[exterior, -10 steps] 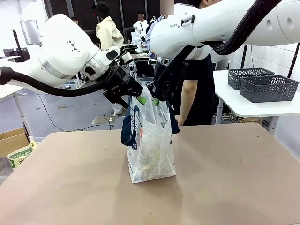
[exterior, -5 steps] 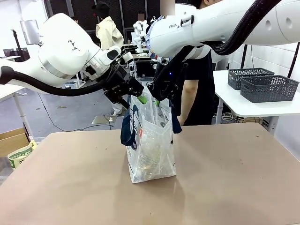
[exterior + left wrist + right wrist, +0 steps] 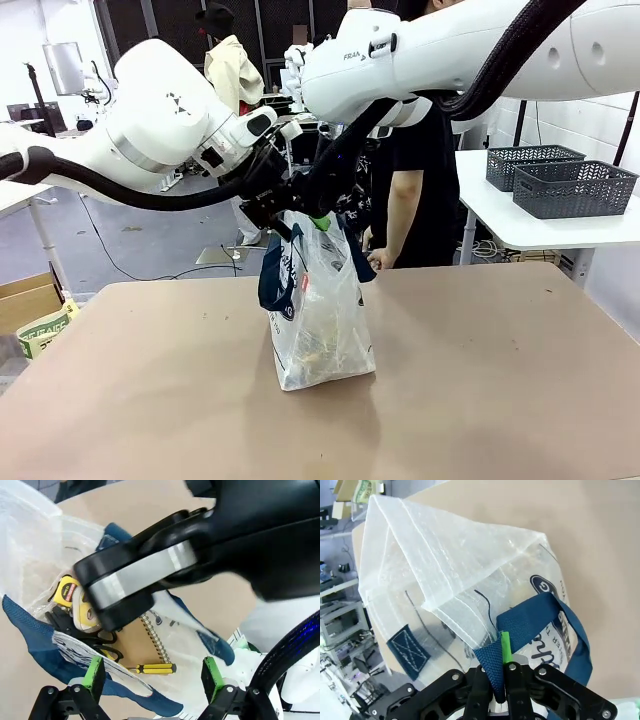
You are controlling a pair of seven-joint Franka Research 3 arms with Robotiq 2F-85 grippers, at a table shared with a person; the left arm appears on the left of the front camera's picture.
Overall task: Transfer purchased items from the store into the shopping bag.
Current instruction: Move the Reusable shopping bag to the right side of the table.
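The shopping bag (image 3: 318, 310) stands upright near the middle of the worktop (image 3: 480, 380), with its mouth up between the two claws. From the front, the purchased items (image 3: 320, 350) are dim pale shapes low behind the plastic. The claws crowd together at the bag's top there, so their jaws are hard to read.

The right wrist view is clearer. The right claw (image 3: 501, 672) is clenched on a fold of navy strap handle (image 3: 540, 615), with a green pad (image 3: 505, 647) pressed against the webbing. The bag's whitish wall and round logo (image 3: 543, 585) lie beyond.

In the left wrist view the left claw (image 3: 152, 680) is released, its pads (image 3: 94, 672) wide apart above the bag's mouth and grasping nothing. This view looks down into the bag. A yellow tape measure (image 3: 75, 602), a spiral-bound notebook (image 3: 135, 645), a screwdriver (image 3: 155, 668) with a yellow-and-black handle and what look like black scissor handles (image 3: 102, 639) lie inside. The right claw's black body crosses above them.

A person (image 3: 420, 190) in black stands at the far edge. Two dark lattice baskets (image 3: 560, 180) sit on a side table to the right.
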